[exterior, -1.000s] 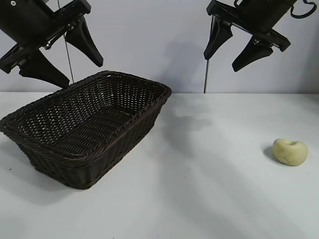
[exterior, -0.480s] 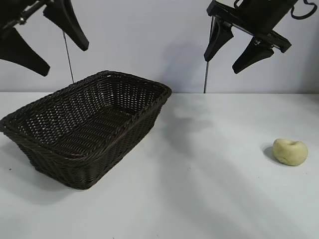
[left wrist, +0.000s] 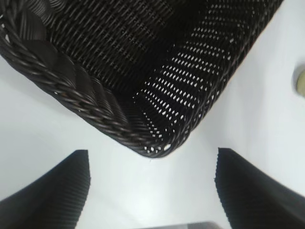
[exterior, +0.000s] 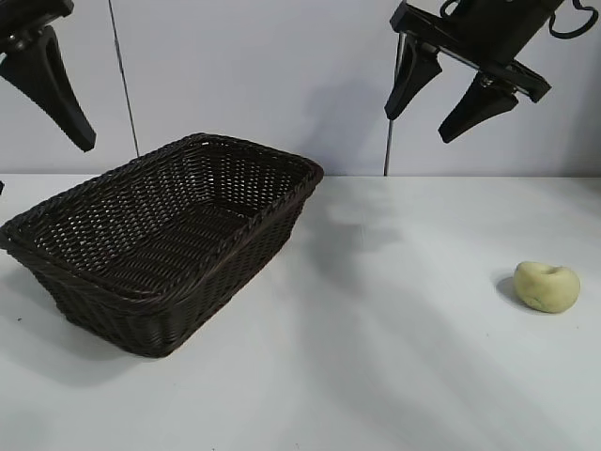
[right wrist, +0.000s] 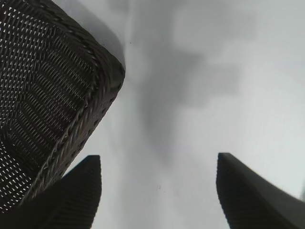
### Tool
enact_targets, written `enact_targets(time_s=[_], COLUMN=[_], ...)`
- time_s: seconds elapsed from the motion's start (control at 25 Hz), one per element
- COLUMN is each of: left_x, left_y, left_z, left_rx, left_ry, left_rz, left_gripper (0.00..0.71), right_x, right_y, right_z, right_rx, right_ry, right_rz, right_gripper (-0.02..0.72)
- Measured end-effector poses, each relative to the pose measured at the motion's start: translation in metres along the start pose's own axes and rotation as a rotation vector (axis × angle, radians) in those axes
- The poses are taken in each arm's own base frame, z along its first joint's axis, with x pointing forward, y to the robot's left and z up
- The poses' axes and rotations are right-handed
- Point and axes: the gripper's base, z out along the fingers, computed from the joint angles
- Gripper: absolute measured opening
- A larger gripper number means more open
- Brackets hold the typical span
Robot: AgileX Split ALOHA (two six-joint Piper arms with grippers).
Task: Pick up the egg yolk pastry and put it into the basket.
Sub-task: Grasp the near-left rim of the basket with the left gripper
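The egg yolk pastry (exterior: 547, 287), a small pale yellow lumpy bun, lies on the white table at the right. The dark brown wicker basket (exterior: 178, 324) stands at the left, with nothing in it that I can see. My right gripper (exterior: 418, 127) hangs open and empty high over the table's middle right, above and left of the pastry; its wrist view shows the open gripper (right wrist: 158, 164) beside a basket corner (right wrist: 102, 78). My left gripper (left wrist: 152, 164) is open and empty high over the basket's left corner (left wrist: 102, 114); one of its fingers (exterior: 58, 94) shows at the exterior view's top left.
A white tabletop (exterior: 376, 357) runs between basket and pastry. A pale wall stands behind, with two thin vertical rods (exterior: 387, 141). A pale sliver of the pastry (left wrist: 301, 81) shows at the left wrist view's edge.
My left gripper has moved left, partly leaving the exterior view. My right gripper has hardly moved. The pastry and the basket have stayed in place.
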Motion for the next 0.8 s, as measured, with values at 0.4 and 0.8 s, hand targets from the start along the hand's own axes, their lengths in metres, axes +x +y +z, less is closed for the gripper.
enact_targets(time_s=[0.4, 0.8], left_x=[-0.004, -0.007], left_y=[0.018, 0.034], left_z=[0.014, 0.041], left_rx=[-0.054, -0.155], left_ry=[-0.148, -0.134], left_rz=[-0.315, -0.392], left_gripper=[0.534, 0.534], right_x=[0.000, 0.001], right_y=[0.000, 0.000], right_z=[0.000, 0.000], right_rx=[0.000, -0.001], right_ry=[0.002, 0.007], right_rz=[0.000, 0.000], right_gripper=[0.496, 0.496])
